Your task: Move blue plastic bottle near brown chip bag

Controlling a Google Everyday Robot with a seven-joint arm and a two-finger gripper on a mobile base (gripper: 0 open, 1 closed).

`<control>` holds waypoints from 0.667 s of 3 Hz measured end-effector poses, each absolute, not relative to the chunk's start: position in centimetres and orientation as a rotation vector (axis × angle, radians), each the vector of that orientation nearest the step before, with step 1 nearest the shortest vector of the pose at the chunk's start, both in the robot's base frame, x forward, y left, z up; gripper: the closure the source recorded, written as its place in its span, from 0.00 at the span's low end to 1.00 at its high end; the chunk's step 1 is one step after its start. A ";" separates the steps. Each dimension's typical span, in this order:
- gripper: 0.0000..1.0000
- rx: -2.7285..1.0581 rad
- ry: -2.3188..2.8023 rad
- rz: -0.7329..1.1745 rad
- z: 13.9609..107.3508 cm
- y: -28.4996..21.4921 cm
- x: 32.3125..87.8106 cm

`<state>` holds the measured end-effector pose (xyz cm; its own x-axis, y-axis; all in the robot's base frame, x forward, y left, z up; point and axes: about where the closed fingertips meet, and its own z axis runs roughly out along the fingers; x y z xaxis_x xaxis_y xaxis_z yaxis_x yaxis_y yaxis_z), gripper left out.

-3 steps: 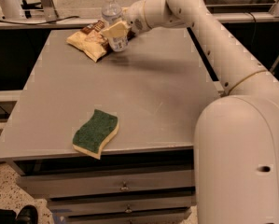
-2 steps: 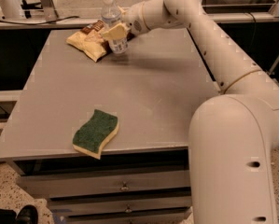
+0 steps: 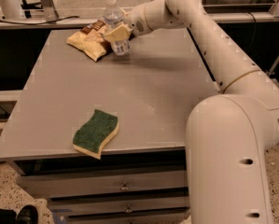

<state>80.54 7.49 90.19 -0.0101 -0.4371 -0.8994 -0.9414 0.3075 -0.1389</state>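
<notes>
The blue plastic bottle (image 3: 115, 17), clear with a white cap, stands upright near the far edge of the grey table (image 3: 143, 92). Its base touches the right edge of the brown chip bag (image 3: 91, 37), which lies crinkled with pale yellow edges. My gripper (image 3: 117, 32) reaches in from the right and is closed around the bottle's middle. One pale finger (image 3: 118, 32) crosses the front of the bottle and hides part of the label.
A green-and-yellow sponge (image 3: 96, 132) lies near the table's front left edge. My white arm (image 3: 223, 59) runs along the table's right side. Drawers (image 3: 125, 186) sit under the tabletop. A ledge with cables (image 3: 45, 20) runs behind the table.
The bottle and gripper have moved down slightly beside the chip bag. The near part of my arm has also shifted slightly.
</notes>
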 end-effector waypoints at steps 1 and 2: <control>0.82 -1.277 1.646 0.676 89.7 7.2 80.6; 0.59 -1.277 1.646 0.676 89.9 7.2 80.6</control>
<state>80.59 7.19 89.90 -0.0434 -0.4410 -0.8965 -0.9438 0.3124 -0.1080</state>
